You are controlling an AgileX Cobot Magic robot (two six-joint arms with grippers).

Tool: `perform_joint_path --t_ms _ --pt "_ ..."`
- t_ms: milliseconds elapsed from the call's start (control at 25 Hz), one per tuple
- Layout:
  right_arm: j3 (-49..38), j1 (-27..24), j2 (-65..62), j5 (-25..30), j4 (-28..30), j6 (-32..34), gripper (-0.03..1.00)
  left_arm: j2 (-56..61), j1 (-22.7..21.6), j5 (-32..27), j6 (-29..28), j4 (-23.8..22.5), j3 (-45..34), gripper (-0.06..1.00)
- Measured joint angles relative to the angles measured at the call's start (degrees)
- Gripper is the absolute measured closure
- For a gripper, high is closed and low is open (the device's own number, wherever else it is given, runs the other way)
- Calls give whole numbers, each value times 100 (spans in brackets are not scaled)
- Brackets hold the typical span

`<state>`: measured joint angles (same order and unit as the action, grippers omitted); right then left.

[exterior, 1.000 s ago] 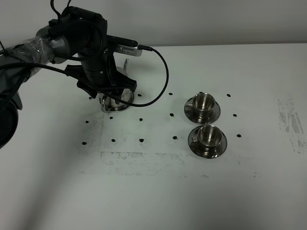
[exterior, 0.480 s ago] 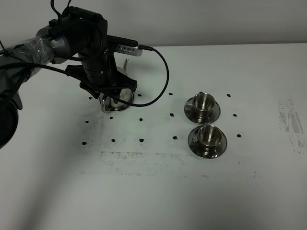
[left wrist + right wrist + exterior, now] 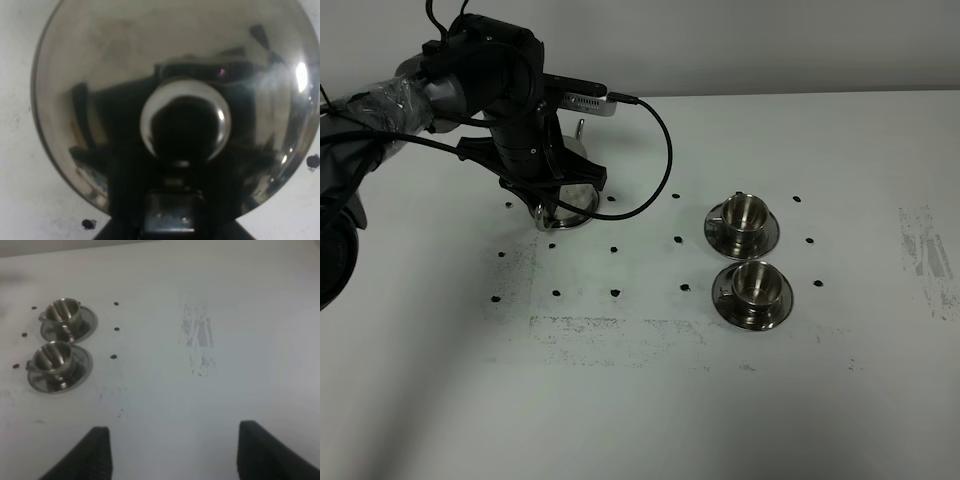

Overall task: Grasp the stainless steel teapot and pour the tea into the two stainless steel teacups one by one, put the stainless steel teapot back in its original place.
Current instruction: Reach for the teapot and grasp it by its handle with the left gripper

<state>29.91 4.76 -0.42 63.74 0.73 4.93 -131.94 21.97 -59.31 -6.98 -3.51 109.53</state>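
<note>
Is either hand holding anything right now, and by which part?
The left hand is shut on the teapot, apparently at its handle, though the contact is mostly hidden. The right hand holds nothing.

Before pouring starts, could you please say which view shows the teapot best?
Left wrist: the teapot fills the frame, knob near the centre. Exterior high shows it mostly hidden beneath the arm; right wrist shows none of it.

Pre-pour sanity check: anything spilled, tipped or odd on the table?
Nothing stands out. The far teacup and near teacup stand upright, the teapot has its lid on, no liquid on the table; only grey scuff marks on its surface.
</note>
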Motion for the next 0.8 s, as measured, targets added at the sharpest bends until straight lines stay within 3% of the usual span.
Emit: perform_joint_path --t_ms 480,800 --pt "0 0 0 0 0 0 45 44 79 -29 -31 -10 0 76" --pt "0 0 0 0 0 0 45 129 104 -769 100 -23 574 76"
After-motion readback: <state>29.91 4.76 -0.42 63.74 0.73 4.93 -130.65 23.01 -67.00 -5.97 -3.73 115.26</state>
